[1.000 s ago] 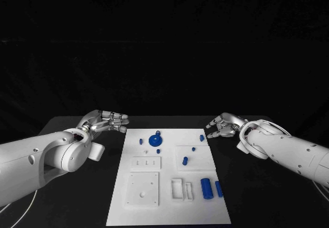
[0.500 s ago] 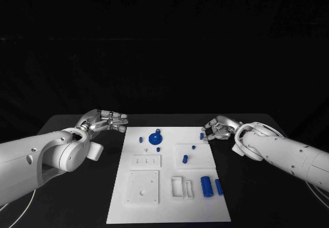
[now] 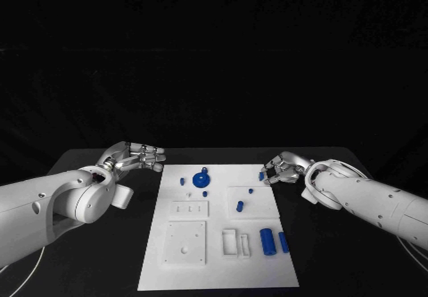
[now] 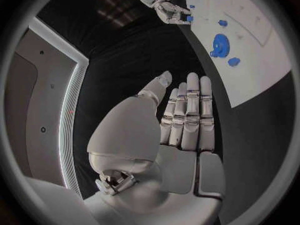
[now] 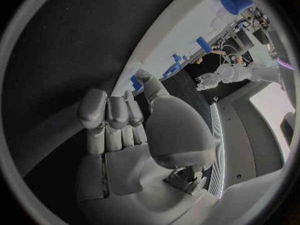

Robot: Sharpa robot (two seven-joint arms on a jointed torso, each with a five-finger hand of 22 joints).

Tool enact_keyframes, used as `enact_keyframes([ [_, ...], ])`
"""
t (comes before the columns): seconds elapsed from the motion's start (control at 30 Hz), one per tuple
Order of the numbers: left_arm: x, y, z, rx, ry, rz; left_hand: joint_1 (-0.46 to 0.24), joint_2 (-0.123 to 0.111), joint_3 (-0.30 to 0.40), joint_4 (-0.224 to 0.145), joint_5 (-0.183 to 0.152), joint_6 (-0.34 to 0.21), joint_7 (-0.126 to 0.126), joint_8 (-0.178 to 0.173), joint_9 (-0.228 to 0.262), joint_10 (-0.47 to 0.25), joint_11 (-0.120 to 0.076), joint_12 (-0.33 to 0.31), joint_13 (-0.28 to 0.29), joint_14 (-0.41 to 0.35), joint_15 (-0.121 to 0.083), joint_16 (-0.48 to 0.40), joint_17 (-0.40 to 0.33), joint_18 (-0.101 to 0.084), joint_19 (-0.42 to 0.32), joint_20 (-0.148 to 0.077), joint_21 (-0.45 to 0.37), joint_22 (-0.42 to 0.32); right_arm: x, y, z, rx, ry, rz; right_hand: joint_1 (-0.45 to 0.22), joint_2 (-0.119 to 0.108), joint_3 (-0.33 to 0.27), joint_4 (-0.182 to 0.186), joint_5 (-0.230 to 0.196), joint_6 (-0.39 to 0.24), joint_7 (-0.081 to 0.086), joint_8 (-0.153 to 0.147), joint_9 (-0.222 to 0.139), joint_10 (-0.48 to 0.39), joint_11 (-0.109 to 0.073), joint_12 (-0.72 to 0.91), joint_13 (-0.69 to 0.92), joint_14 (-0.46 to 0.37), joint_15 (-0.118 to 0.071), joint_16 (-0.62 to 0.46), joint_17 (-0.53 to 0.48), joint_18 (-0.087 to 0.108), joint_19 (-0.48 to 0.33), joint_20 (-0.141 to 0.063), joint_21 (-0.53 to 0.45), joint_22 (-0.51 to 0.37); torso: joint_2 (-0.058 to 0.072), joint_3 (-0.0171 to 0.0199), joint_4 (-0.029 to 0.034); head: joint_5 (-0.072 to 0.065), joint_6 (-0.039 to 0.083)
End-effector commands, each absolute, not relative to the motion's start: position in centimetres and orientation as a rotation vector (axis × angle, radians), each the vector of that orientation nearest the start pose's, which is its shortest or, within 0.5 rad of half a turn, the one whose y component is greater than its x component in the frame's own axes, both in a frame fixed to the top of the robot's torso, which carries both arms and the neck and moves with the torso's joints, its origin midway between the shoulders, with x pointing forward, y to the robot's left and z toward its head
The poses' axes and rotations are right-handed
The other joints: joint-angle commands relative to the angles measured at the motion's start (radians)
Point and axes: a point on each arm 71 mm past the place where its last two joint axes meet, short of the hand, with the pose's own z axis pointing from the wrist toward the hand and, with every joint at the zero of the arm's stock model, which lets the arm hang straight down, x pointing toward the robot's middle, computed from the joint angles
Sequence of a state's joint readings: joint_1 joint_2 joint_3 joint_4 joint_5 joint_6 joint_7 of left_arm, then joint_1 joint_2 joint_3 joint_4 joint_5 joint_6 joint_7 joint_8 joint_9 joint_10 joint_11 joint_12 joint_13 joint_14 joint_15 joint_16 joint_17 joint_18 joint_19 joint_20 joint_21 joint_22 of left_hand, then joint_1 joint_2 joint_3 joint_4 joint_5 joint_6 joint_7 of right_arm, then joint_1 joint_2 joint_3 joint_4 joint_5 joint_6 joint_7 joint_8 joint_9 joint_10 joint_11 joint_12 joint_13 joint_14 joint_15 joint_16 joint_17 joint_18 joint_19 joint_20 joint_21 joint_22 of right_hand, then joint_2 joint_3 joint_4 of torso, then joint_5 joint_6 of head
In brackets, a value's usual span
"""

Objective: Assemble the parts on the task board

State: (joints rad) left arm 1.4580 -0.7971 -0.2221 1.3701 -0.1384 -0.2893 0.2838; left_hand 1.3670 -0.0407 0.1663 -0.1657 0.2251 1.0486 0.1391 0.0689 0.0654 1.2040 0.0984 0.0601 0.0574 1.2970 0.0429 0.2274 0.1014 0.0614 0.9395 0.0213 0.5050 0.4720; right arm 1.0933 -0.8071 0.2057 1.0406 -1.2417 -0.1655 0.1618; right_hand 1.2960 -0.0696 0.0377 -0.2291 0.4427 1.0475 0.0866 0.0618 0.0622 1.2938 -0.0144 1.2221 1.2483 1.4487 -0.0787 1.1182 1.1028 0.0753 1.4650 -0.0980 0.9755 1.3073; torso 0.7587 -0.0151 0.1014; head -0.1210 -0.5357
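**Small blue peg at the board's far right edge: handling entry**

Head view. The board lies mid-worktop, long side running away from the robot. Blue parts on it: a gear at the far end with a short peg beside it, a stud on the raised block in the middle, and a large cylinder with a thinner pin alongside near the front right. The right hand sits at the board's far right edge, fingers curled in around a small blue edge peg; whether it is pinched or only touched cannot be told. The left hand hovers over the worktop just off the board's far left corner, fingers loosely bent, holding nothing.

Left wrist view. The left hand shows its fingers straight, side by side and empty. Beyond them lie the gear and the right hand, fingertips gathered close at the edge peg.

Right wrist view. The right hand has its fingers folded down and the thumb reaching toward the board edge, where blue parts line up. Contact with the peg is hidden.

Handling judgement. The parts look like rigid, light, smooth plastic, so they are likely to slip or roll if nudged. The edge peg is best taken across its middle between thumb and fingertip, kept upright for seating. The large cylinder wants a wider grip across its barrel.
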Motion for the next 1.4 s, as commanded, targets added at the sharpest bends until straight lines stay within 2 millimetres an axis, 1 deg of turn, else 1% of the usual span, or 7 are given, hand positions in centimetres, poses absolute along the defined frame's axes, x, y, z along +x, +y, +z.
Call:
enact_keyframes([
  [0.03, 53.6, 23.2, -12.3, -0.833, 1.506, -1.339, 0.003, 0.007, -0.001, -0.008, 0.006, -0.001, 0.0, -0.004, 0.0, -0.002, -0.002, -0.002, 0.001, 0.004, -0.002, -0.005, -0.001, 0.002, -0.007, 0.0, 0.006, 0.003, 55.2, -33.5, -19.3, 0.202, 1.673, 0.65, -0.009, 0.003, -0.011, 0.003, -0.024, 0.005, 0.001, 0.0, 0.0, -0.002, 0.002, -0.002, 0.001, 0.002, -0.002, -0.004, 0.002, 0.0, 0.033, -0.002, -0.003, 0.121, 0.0, -0.0001, 0.0008, -0.001, 0.002],
  [0.4, 53.6, 23.2, -12.3, -0.832, 1.508, -1.339, 0.003, 0.007, -0.001, -0.008, 0.006, -0.001, 0.0, -0.004, 0.0, -0.002, -0.002, -0.002, 0.001, 0.004, -0.002, -0.005, -0.001, 0.002, -0.007, 0.0, 0.006, 0.003, 55.2, -32.9, -19.8, 0.208, 1.678, 0.653, -0.007, 0.006, -0.035, 0.029, -0.066, 0.012, 0.005, 0.0, 0.0, 0.0, 0.009, 0.002, 0.002, 0.003, 0.004, -0.001, 0.005, 0.004, 0.034, 0.004, 0.001, 0.122, 0.0, -0.0004, 0.002, -0.003, 0.001],
  [0.67, 53.6, 23.1, -12.3, -0.832, 1.511, -1.341, 0.003, 0.007, -0.001, -0.008, 0.006, -0.001, 0.0, -0.004, 0.0, -0.002, -0.002, -0.002, 0.001, 0.004, -0.002, -0.005, -0.001, 0.002, -0.007, 0.0, 0.006, 0.003, 55.4, -32.6, -19.9, 0.216, 1.665, 0.644, -0.001, 0.014, -0.065, 0.075, -0.089, 0.017, 0.008, 0.001, 0.0, 0.001, 0.013, 0.006, 0.004, 0.004, 0.007, 0.003, 0.008, 0.008, 0.035, 0.007, 0.002, 0.122, 0.0, -0.001, 0.0019, -0.003, -0.004],
  [0.97, 53.6, 23.1, -12.3, -0.832, 1.513, -1.341, 0.0, 0.009, -0.001, -0.01, 0.007, -0.002, 0.0, -0.004, 0.0, -0.003, -0.002, -0.002, 0.001, 0.004, -0.002, -0.005, -0.001, 0.003, -0.01, 0.0, 0.008, 0.008, 55.5, -32.3, -20.0, 0.218, 1.657, 0.636, -0.02, 0.043, -0.01, 0.053, -0.117, 0.07, 0.005, 0.0, 0.0, 0.005, 0.014, 0.013, 0.006, 0.005, 0.009, 0.018, 0.023, 0.011, 0.037, 0.01, 0.012, 0.123, -0.001, 0.0003, -0.0009, -0.003, -0.003],
  [1.13, 53.6, 23.1, -12.3, -0.832, 1.515, -1.341, -0.001, 0.01, -0.001, -0.009, 0.007, -0.002, 0.0, -0.003, 0.0, -0.003, -0.002, -0.002, 0.001, 0.004, -0.002, -0.004, -0.001, 0.003, -0.01, 0.0, 0.008, 0.009, 55.5, -32.4, -19.9, 0.219, 1.651, 0.632, -0.024, 0.064, 0.047, 0.033, -0.183, 0.093, -0.002, 0.0, 0.0, 0.006, 0.009, 0.013, 0.007, 0.006, 0.005, 0.019, 0.025, 0.008, 0.037, 0.006, 0.013, 0.123, -0.001, 0.0006, 0.0001, -0.007, -0.002],
  [1.17, 53.6, 23.1, -12.3, -0.832, 1.515, -1.341, -0.001, 0.01, -0.001, -0.009, 0.007, -0.002, 0.0, -0.003, 0.0, -0.003, -0.002, -0.002, 0.001, 0.004, -0.002, -0.004, -0.001, 0.003, -0.01, 0.0, 0.008, 0.009, 55.5, -32.4, -20.0, 0.22, 1.651, 0.63, -0.042, 0.056, 0.081, 0.02, -0.185, 0.093, -0.003, 0.0, 0.0, 0.006, 0.009, 0.013, 0.007, 0.005, 0.004, 0.018, 0.026, 0.006, 0.037, 0.005, 0.013, 0.123, -0.001, 0.0006, 0.0005, -0.008, -0.003],
  [1.4, 53.6, 23.1, -12.3, -0.833, 1.515, -1.339, -0.002, 0.011, -0.001, -0.008, 0.008, -0.003, 0.001, -0.004, -0.001, -0.004, -0.002, -0.002, 0.001, 0.003, -0.002, -0.005, -0.001, 0.003, -0.01, 0.001, 0.007, 0.009, 55.5, -32.7, -20.0, 0.222, 1.652, 0.625, -0.046, 0.037, 0.078, 0.015, -0.175, 0.084, 0.001, 0.0, 0.0, 0.004, 0.011, 0.01, 0.005, 0.005, 0.006, 0.016, 0.026, 0.008, 0.036, 0.006, 0.011, 0.122, -0.001, 0.0011, -0.0007, -0.009, -0.005],
])
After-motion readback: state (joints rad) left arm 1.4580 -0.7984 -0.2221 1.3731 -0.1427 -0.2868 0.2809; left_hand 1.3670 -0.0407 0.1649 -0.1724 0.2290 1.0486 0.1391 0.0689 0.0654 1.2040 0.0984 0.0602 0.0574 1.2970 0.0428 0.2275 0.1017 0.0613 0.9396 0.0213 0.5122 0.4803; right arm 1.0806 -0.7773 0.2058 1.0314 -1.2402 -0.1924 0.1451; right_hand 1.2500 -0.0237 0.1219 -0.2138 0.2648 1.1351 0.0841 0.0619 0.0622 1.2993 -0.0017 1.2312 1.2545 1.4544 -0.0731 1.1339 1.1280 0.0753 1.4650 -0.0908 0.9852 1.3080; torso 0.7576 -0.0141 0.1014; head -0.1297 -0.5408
